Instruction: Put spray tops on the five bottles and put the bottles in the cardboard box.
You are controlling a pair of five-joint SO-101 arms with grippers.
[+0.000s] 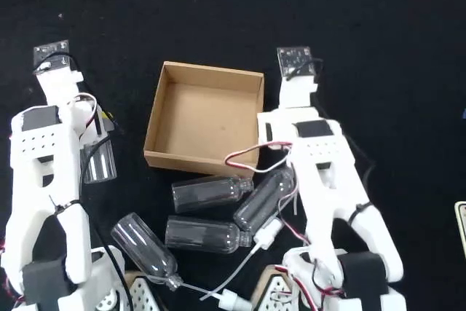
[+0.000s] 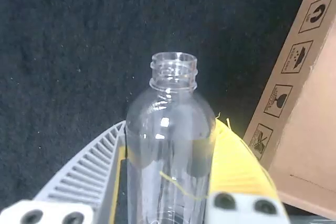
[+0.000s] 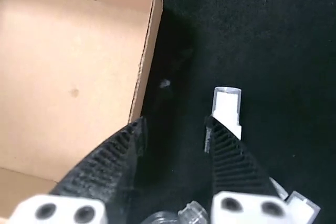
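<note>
— Which arm sits nearer the open brown cardboard box (image 1: 204, 118)?
— Both flank it mid-table. Toward the left edge, the left gripper (image 2: 173, 129) pinches a clear plastic bottle (image 2: 170, 150), long axis along its fingers, bare neck pointing outward.
— The right gripper (image 3: 174, 124)?
— Spread and holding nothing, beside the box wall. What looks like a small white spray top (image 3: 227, 106) lies just past one fingertip.

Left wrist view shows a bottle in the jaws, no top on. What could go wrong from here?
1. The held bottle is beside the cardboard box, neck bare; the spray tops lie loose on the table, so boxing it now skips a step.
2. The loose cable on the right arm loops over the lying bottles; moving that arm may snag and roll them.
</note>
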